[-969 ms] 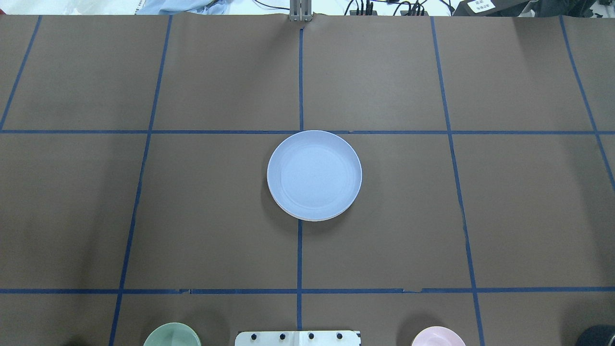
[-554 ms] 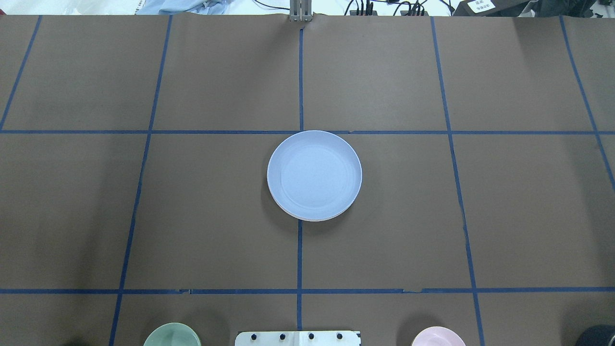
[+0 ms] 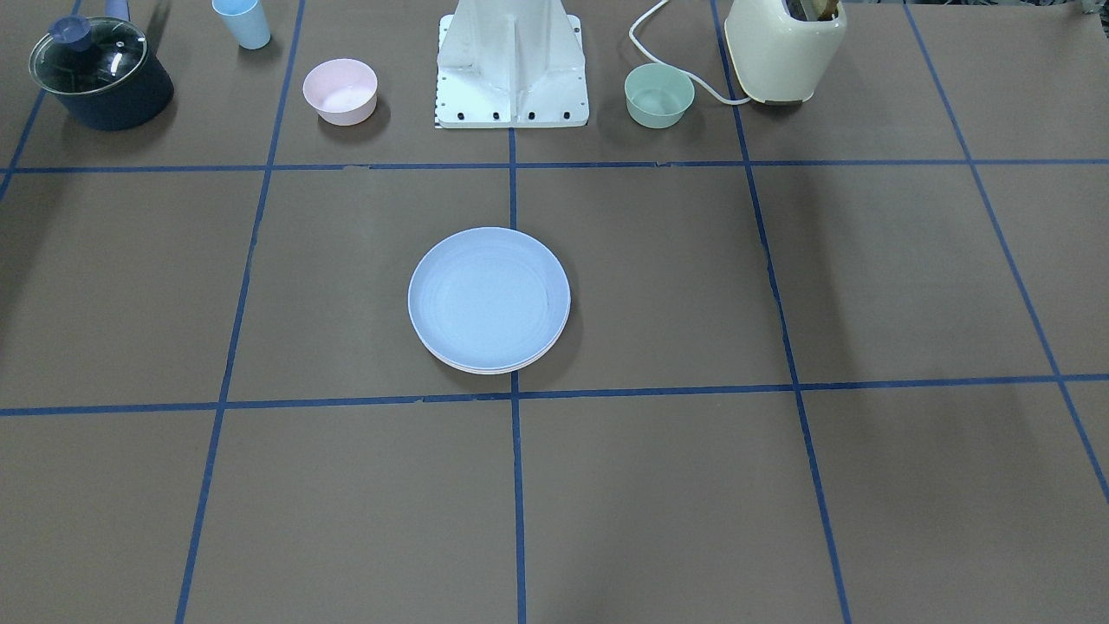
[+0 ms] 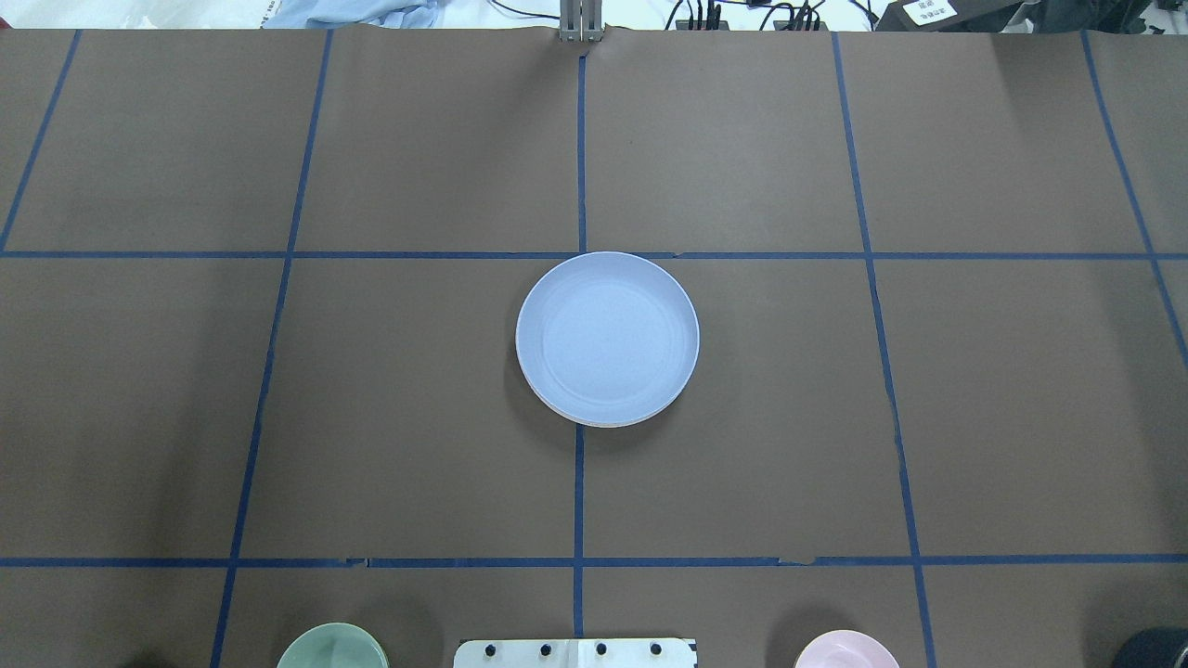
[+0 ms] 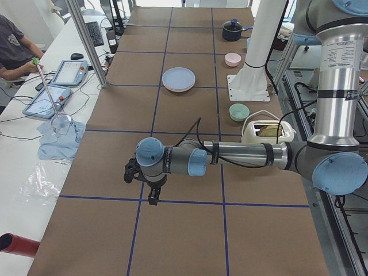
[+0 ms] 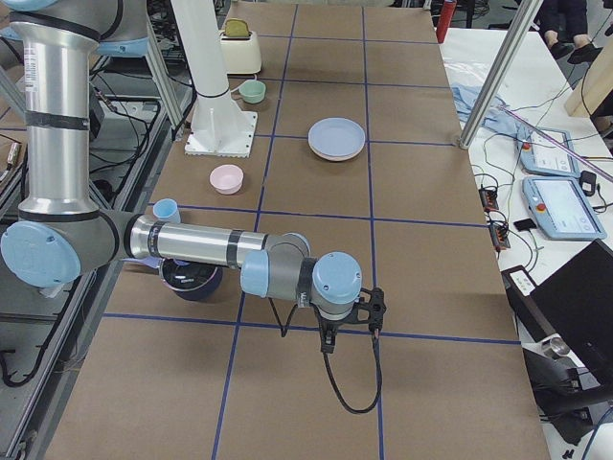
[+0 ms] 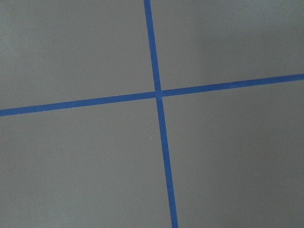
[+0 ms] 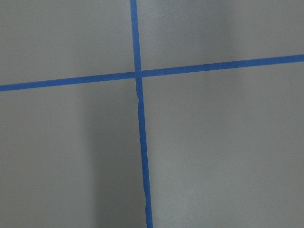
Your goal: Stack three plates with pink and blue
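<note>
The light blue plate (image 4: 607, 339) lies on top of a stack in the middle of the table, and also shows in the front view (image 3: 489, 299). Pale rims of the plates beneath it show at its near edge (image 4: 594, 424); a pinkish rim shows in the exterior left view (image 5: 179, 89). The rest of the pink and cream-white plates is hidden. My left gripper (image 5: 152, 197) and right gripper (image 6: 326, 342) hang over bare table at opposite ends, far from the stack. They show only in the side views, and both are open.
Along the robot's edge stand a small pink bowl (image 3: 340, 90), a green bowl (image 3: 659, 94), a light blue cup (image 3: 243, 22), a dark pot with a glass lid (image 3: 100, 74), a cream toaster (image 3: 784, 48) and the robot's white base (image 3: 511, 65).
</note>
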Motion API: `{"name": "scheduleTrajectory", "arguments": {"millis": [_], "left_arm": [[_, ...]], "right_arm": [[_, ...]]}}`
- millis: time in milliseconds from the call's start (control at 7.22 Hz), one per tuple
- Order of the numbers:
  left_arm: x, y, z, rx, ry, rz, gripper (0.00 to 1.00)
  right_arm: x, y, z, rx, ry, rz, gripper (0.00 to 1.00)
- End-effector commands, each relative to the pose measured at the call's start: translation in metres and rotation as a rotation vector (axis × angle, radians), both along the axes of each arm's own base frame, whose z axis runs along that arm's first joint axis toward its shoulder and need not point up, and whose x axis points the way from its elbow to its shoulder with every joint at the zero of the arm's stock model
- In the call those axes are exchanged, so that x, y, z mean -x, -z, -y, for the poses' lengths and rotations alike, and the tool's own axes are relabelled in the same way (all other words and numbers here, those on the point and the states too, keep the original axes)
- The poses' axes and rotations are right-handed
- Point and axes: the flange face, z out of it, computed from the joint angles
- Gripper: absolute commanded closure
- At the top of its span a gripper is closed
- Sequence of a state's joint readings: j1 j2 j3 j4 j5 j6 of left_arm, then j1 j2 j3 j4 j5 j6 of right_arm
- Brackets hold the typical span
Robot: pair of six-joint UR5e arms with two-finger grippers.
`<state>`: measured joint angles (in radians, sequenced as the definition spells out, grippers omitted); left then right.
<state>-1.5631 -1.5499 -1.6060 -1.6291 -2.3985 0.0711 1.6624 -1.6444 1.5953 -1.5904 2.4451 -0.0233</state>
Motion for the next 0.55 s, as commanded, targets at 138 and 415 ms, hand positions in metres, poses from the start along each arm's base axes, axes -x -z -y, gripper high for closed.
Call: {"name": "scheduleTrajectory", "arguments": {"millis": [138,415], "left_arm": [[0.003,0.004,0.004,-0.015,0.004,0.043,0.00],[0.003,0.005,0.005,-0.018,0.003,0.048,0.00]], "right_arm": [[-0.013,0.037,-0.016,-0.074,-0.016,-0.115,0.00],[-0.010,0.047,-0.027,-0.086,-0.015,-0.110,0.00]]}}
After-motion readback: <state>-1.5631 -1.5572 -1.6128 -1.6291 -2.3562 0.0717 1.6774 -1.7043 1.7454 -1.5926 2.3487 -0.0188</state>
